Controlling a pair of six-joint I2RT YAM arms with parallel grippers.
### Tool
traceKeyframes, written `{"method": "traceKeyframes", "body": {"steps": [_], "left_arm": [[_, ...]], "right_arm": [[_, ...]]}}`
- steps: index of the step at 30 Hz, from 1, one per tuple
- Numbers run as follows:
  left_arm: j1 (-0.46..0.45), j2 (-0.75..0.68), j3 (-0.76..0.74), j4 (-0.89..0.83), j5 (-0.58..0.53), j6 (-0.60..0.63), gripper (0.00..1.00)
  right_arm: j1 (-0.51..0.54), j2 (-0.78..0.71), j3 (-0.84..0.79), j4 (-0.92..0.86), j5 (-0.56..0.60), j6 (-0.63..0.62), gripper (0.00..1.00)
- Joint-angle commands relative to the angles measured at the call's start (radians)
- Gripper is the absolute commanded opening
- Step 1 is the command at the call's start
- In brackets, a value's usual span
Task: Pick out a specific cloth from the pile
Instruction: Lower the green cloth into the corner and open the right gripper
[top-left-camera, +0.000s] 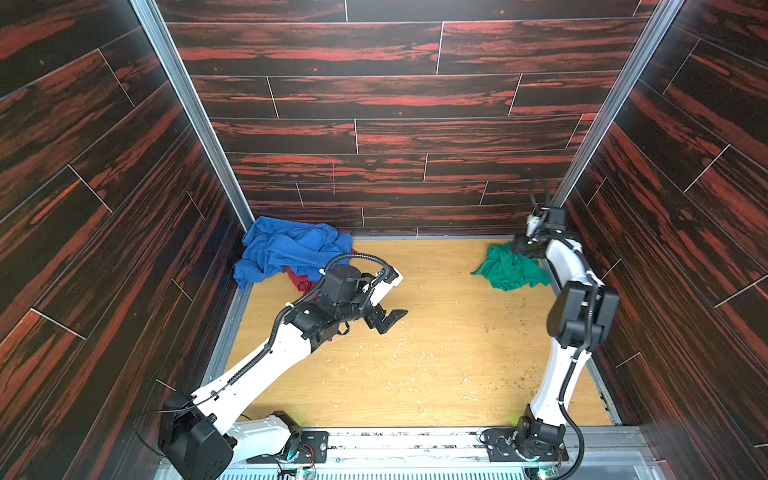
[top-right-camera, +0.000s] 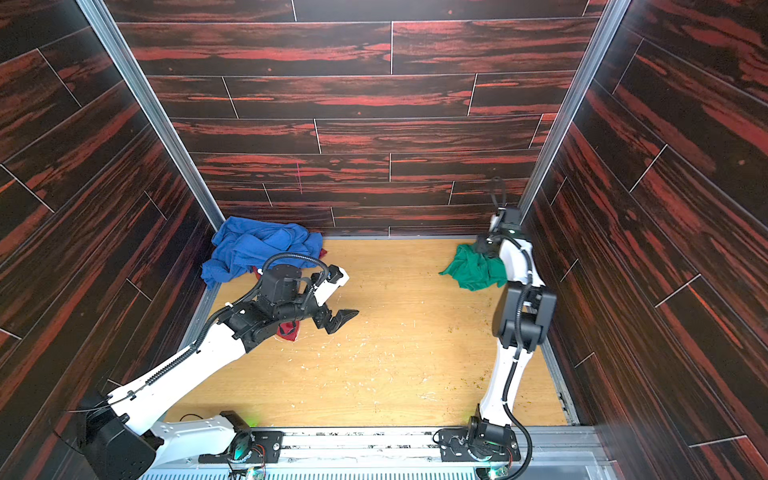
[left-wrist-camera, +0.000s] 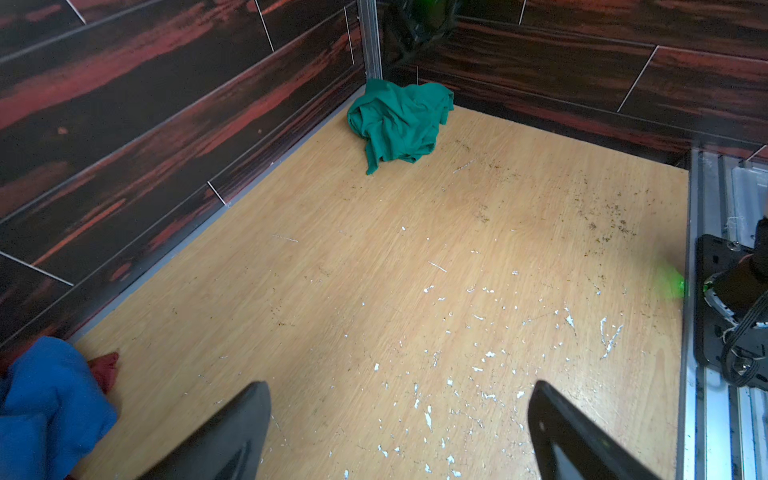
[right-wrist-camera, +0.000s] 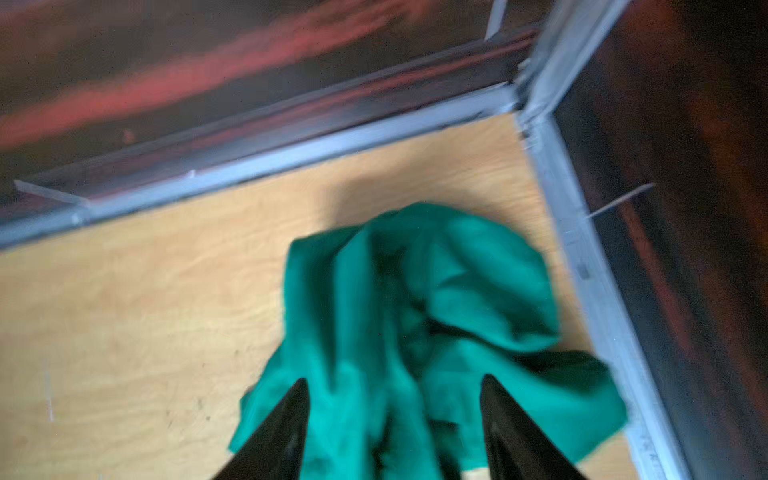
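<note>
the small, crumpled emerald-green cloth (top-left-camera: 511, 270) lies in the far right corner of the light wooden table (top-left-camera: 436, 357), close against the side rail. it is well apart from the pile (top-left-camera: 286, 249), a heap made of a large royal-blue cloth (top-right-camera: 257, 245) and a dark red cloth (top-right-camera: 289, 330) in the far left corner. judging by how things lie, the picking-out itself looks done.

the right end effector (right-wrist-camera: 394, 378) hangs directly over the emerald-green cloth with its two black fingers (right-wrist-camera: 286, 424) spread apart. in the right wrist view the fabric sits below and between them, slumped on the table, and nothing looks pinched. that view is blurred, so i cannot tell whether a fingertip brushes a fold.

the emerald-green cloth has no clean long axis. it is a lump, somewhat wider across the table than deep, with one pointed corner trailing toward the table's middle.

the left end effector (left-wrist-camera: 400, 383) also has its fingers spread wide and holds nothing. it hovers over bare table just beside the pile, pointing across at the emerald-green cloth on the far side. the right arm is by far the nearer one. any further move on the cloth would be its job, either straight down to regrip or up and clear to leave it there.
</note>
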Motion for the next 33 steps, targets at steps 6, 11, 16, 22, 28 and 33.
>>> {"method": "traceKeyframes", "body": {"steps": [6, 11, 16, 22, 28, 33], "left_arm": [[-0.005, 0.003, -0.002, 0.001, 0.022, 0.01, 0.99], [-0.007, -0.001, -0.001, -0.003, 0.019, 0.013, 0.99], [-0.008, -0.002, 0.001, -0.006, 0.021, 0.016, 0.99], [-0.012, -0.004, 0.004, -0.011, 0.023, 0.015, 0.99], [-0.013, -0.01, 0.007, -0.018, 0.021, 0.02, 0.99], [-0.015, -0.019, 0.009, -0.02, 0.019, 0.022, 0.99]], "right_arm": [[-0.12, 0.024, -0.122, 0.033, -0.098, 0.051, 0.66], [-0.129, 0.099, -0.101, 0.013, -0.107, 0.048, 0.65], [-0.13, 0.122, -0.114, 0.013, -0.202, 0.06, 0.6], [-0.13, 0.117, -0.14, 0.04, -0.304, 0.074, 0.57], [-0.131, 0.088, -0.144, 0.057, -0.369, 0.111, 0.55], [-0.13, 0.012, -0.151, 0.045, -0.291, 0.121, 0.57]]}}
